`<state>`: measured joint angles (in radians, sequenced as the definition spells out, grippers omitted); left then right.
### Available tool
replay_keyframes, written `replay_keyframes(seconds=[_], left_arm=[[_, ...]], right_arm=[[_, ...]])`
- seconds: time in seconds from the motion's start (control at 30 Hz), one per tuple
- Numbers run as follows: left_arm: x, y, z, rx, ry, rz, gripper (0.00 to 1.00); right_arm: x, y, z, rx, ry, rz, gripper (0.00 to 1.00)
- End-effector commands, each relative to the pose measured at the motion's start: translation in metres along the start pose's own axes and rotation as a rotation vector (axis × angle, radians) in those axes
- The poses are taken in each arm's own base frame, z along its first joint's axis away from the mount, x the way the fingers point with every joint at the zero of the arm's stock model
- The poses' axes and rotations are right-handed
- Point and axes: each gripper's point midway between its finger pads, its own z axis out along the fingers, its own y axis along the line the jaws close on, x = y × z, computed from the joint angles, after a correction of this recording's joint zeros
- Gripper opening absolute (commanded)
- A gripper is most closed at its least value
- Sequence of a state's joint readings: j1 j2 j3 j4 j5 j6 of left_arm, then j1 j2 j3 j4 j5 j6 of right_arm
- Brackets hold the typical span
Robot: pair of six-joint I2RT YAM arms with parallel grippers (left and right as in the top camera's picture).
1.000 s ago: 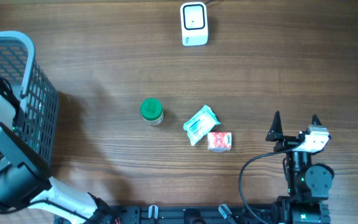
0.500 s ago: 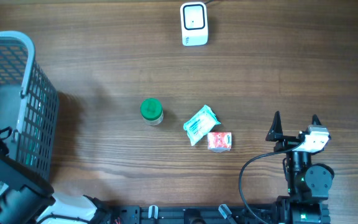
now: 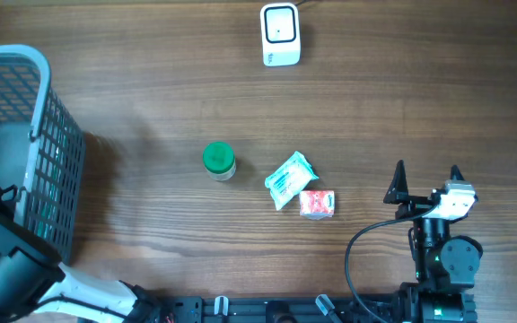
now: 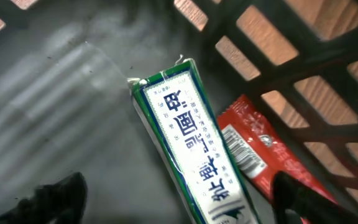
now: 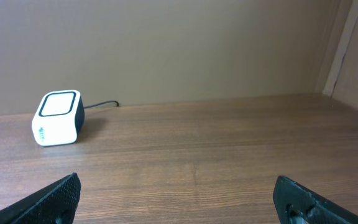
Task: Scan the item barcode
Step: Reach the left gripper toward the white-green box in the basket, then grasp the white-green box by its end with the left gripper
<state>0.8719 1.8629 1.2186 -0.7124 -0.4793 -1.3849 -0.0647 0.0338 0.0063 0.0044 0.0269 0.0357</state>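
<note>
The left gripper point(image 4: 179, 202) hangs inside the basket point(image 3: 56, 161) at the left edge of the overhead frame. Its fingers stand wide apart and clamp nothing. Below it in the wrist view, a green-and-white box point(image 4: 188, 143) lies on the basket floor, with a red pack point(image 4: 260, 155) just to its right against the mesh. The right gripper point(image 3: 427, 172) sits at the lower right, also spread open and empty, facing the scanner point(image 3: 281, 34) at top centre.

The items that look unscanned wait mid-table point(image 3: 151, 90): a green-lidded jar point(image 3: 218, 160), then to its right a teal packet point(image 3: 290, 179), with a pink packet point(image 3: 317, 204) against it or nearly so.

Several things could go wrong from here:
- The left arm is deep in the basket, so lifting out at an angle could snag a finger on the mesh and shift or tip the basket.
- The box runs down between the open fingers, and a low sideways move could drag it.
- The two packets lie so close that grabbing one may nudge or pinch the other.
- The teal packet looks soft, so a crumpled wrapper could fold the barcode and spoil the read.
- The jar is round and may slip or topple under an off-centre squeeze.
- I cannot tell where any barcode sits, so one may end up facing away from the scanner.
</note>
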Motion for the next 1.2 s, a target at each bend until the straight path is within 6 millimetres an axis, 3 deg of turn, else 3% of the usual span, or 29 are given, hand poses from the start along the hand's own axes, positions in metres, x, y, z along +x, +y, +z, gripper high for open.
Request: replay_keyframes(seconds=[0.0,0.1,0.17,0.37,0.53,0.67,0.87,0.97,1.0,1.17], left_arm=[[0.005,0.003,0.009,-0.033,0.013,0.005,0.50],[0.005,0.008,0.009,-0.049,0.017,0.063,0.18],[0.005,0.009,0.009,-0.054,0.019,0.091,0.12],[0.007,0.016,0.005,-0.077,0.034,0.109,0.04],[0.003,0.005,-0.025,0.006,0.040,0.149,0.04],[-0.002,-0.014,-0.075,0.156,0.033,0.134,0.10],[-0.006,-0.026,-0.180,0.468,0.081,0.142,0.15],[-0.012,-0.018,-0.237,0.642,0.144,0.122,0.15],[-0.014,-0.011,-0.263,0.728,0.189,0.112,0.15],[-0.016,0.027,-0.356,1.047,0.369,0.121,0.15]], right_arm=[[-0.001,0.000,0.000,-0.004,-0.005,-0.009,1.00],[-0.001,0.000,0.000,-0.004,-0.006,-0.009,1.00],[-0.001,0.000,0.000,-0.004,-0.006,-0.009,1.00],[-0.001,0.000,0.000,-0.004,-0.006,-0.009,1.00],[-0.001,0.000,0.000,-0.004,-0.006,-0.009,1.00],[-0.001,0.000,0.000,-0.004,-0.006,-0.009,1.00],[-0.001,0.000,0.000,-0.004,-0.006,-0.009,1.00],[-0.001,0.000,0.000,-0.004,-0.006,-0.009,1.00],[-0.001,0.000,0.000,-0.004,-0.006,-0.009,1.00],[-0.001,0.000,0.000,-0.004,-0.006,-0.009,1.00]])
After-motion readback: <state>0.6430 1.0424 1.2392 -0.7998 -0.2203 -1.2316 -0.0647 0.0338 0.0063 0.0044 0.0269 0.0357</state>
